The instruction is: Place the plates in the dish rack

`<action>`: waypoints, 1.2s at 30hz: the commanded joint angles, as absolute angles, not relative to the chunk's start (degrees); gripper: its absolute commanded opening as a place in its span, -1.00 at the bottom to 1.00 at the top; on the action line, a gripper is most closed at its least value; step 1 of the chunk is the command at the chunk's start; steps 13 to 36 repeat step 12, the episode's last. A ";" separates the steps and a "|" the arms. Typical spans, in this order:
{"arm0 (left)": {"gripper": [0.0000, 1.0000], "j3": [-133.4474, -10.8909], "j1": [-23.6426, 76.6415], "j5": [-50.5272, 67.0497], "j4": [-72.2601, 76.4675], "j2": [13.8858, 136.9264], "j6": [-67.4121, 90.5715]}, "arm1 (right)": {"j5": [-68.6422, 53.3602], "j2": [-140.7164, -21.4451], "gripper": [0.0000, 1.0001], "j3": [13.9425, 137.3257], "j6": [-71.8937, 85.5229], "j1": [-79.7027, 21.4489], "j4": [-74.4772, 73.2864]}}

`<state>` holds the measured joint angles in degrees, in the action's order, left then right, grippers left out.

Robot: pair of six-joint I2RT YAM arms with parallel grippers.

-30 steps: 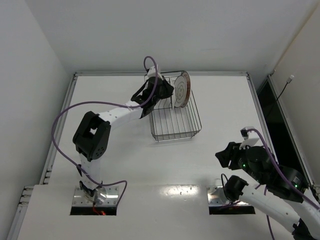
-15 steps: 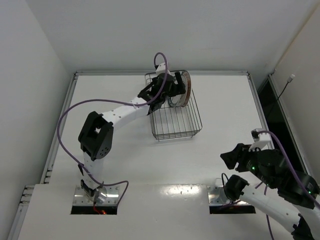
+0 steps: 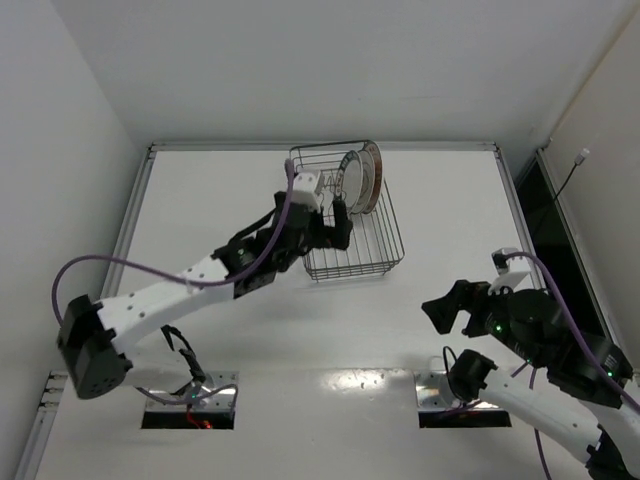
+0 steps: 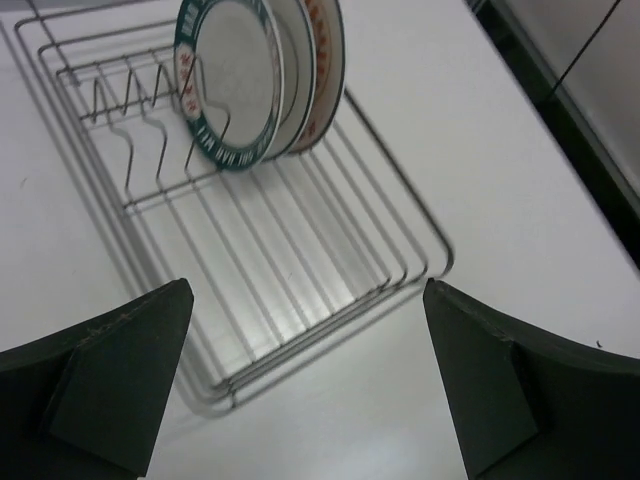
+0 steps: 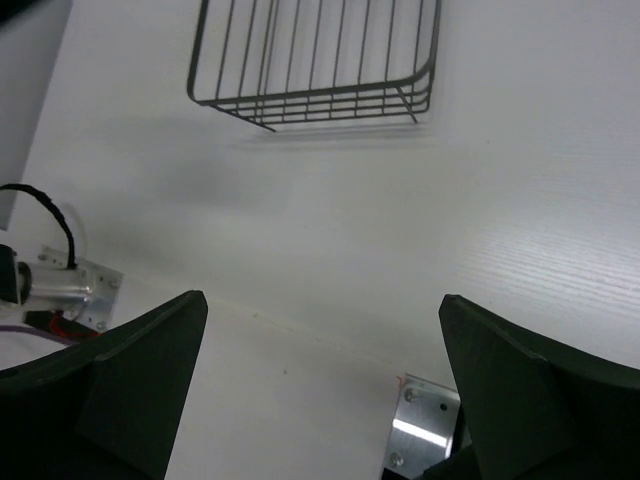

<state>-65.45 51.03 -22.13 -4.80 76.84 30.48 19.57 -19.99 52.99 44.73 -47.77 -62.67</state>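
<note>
Three plates stand upright together at the far end of the dish rack (image 4: 300, 250): a dark-rimmed plate (image 4: 235, 90) in front, a white-edged one (image 4: 290, 80) behind it, and an orange-patterned one (image 4: 322, 60) at the back. In the top view the plates (image 3: 360, 180) lean in the wire dish rack (image 3: 365, 245). My left gripper (image 3: 322, 236) hovers over the rack's near left part, open and empty (image 4: 305, 380). My right gripper (image 3: 447, 305) hangs open over bare table at the near right (image 5: 320, 390), well apart from the rack (image 5: 320, 60).
The rack's upright tines (image 4: 130, 110) beside the plates hold nothing. The left arm's base mount and cable (image 5: 60, 285) show at the near left, and a metal bracket (image 5: 425, 430) at the table's near edge. A dark gap (image 3: 545, 225) runs along the right side.
My left gripper opened and drew back from the plates toward the rack's near left side, leaving a plate standing in the rack. My right gripper opened wider and shifted slightly.
</note>
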 commanded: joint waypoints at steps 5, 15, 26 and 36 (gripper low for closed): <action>1.00 -46.79 56.43 -39.98 -12.39 52.34 22.15 | 16.97 -20.57 1.00 50.45 42.98 -47.72 -50.90; 1.00 -40.08 57.83 -53.43 -15.65 42.46 27.17 | 18.43 -21.71 1.00 46.85 42.00 -47.72 -47.28; 1.00 -40.08 57.83 -53.43 -15.65 42.46 27.17 | 18.43 -21.71 1.00 46.85 42.00 -47.72 -47.28; 1.00 -40.08 57.83 -53.43 -15.65 42.46 27.17 | 18.43 -21.71 1.00 46.85 42.00 -47.72 -47.28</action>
